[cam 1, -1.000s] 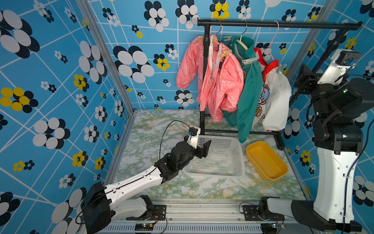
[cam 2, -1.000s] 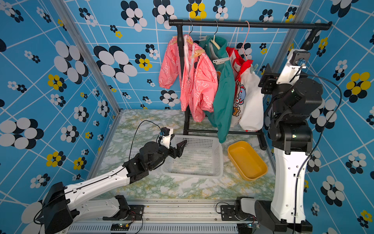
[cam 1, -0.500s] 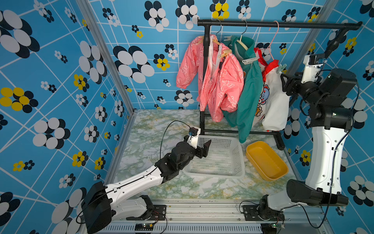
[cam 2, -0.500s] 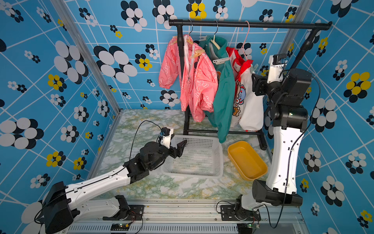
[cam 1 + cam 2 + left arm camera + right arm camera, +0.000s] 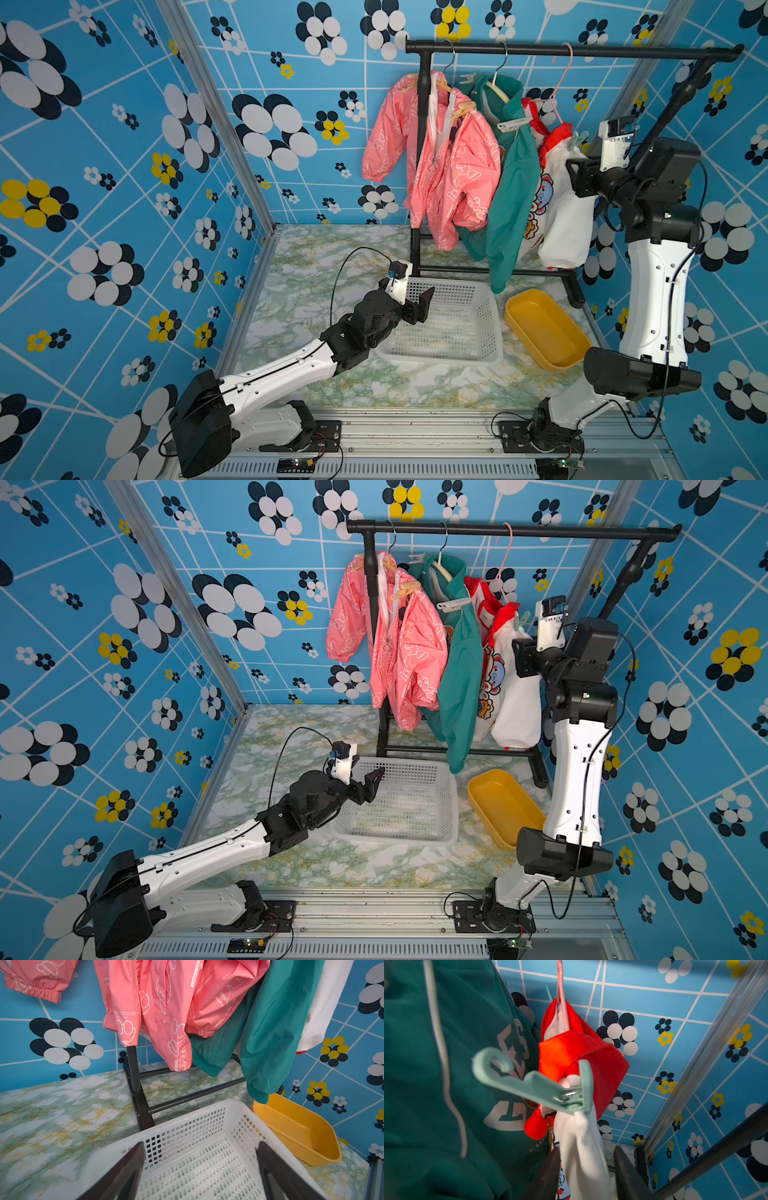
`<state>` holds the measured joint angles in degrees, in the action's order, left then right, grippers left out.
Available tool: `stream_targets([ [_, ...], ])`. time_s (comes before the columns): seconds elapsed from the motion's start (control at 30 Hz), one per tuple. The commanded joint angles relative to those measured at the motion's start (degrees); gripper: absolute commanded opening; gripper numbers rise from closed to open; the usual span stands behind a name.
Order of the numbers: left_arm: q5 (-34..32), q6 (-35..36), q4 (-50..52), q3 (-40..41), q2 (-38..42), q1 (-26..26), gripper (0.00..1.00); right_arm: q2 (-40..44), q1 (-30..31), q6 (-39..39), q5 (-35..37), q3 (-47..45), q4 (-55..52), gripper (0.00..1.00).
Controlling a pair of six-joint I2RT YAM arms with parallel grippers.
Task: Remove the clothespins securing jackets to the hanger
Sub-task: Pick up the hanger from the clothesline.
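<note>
Pin in play: the pale green clothespin point(image 5: 542, 1089), clipped on the shoulder of the white jacket point(image 5: 581, 1147) right at its red trim, just below the pink hanger point(image 5: 561, 1001). The right claw point(image 5: 587, 1150) is not on it. Its jaws stand part-way apart astride the hanging white cloth, and I can't tell whether they nip that cloth. In both top views the pin sits higher than this claw, near but apart, w/ the teal jacket point(image 5: 446, 1084) just beside. The pin's long axis runs slantwise: hooked tail out toward the teal jacket, spring end at the red trim. The left claw point(image 5: 200, 1144) is released and empty, low over the white basket point(image 5: 187, 1122) on the desk point(image 5: 52, 1105), well apart from the rail, so the right arm is far nearer. Judgement: the next move needs the right claw to go up along the cloth to the pin, then turn so the jaws squeeze across the tail end. Otherwise it prob. grabs fabric only.
</note>
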<state>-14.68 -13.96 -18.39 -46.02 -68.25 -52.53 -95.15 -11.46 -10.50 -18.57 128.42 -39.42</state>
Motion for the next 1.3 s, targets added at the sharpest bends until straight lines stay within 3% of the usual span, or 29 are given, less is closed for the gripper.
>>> stream_targets([
  [0.0,-0.97,-0.90,-1.13,0.32,-0.19,-0.11,0.85,0.02,-0.22,-0.30,0.11,1.22,-0.52,0.32],
  [0.23,-1.47,-1.65,-0.33,0.23,-0.06,-0.18,0.85,-1.92,-0.23,0.22,-0.93,2.77,0.35,0.20],
  [0.3,-1.49,-1.99,-0.35,0.32,-0.13,-0.24,0.85,-2.57,-0.27,0.15,-1.21,3.62,-0.13,0.13],
  [0.37,-1.58,-2.17,-0.25,0.36,-0.15,-0.21,0.85,-3.18,-0.21,0.19,-1.07,4.63,-0.74,0.00],
  [0.6,-1.67,-2.26,-0.15,0.32,-0.31,-0.23,0.85,-0.96,0.02,0.83,1.24,4.03,1.17,0.00],
  [1.07,0.13,-1.49,-1.56,-0.12,-0.17,-0.29,0.86,16.38,1.53,3.48,1.23,-8.50,13.60,0.00],
  [1.27,0.57,-1.80,-1.61,0.83,1.72,-0.31,0.86,19.11,1.53,3.12,3.17,-9.29,13.99,0.00],
])
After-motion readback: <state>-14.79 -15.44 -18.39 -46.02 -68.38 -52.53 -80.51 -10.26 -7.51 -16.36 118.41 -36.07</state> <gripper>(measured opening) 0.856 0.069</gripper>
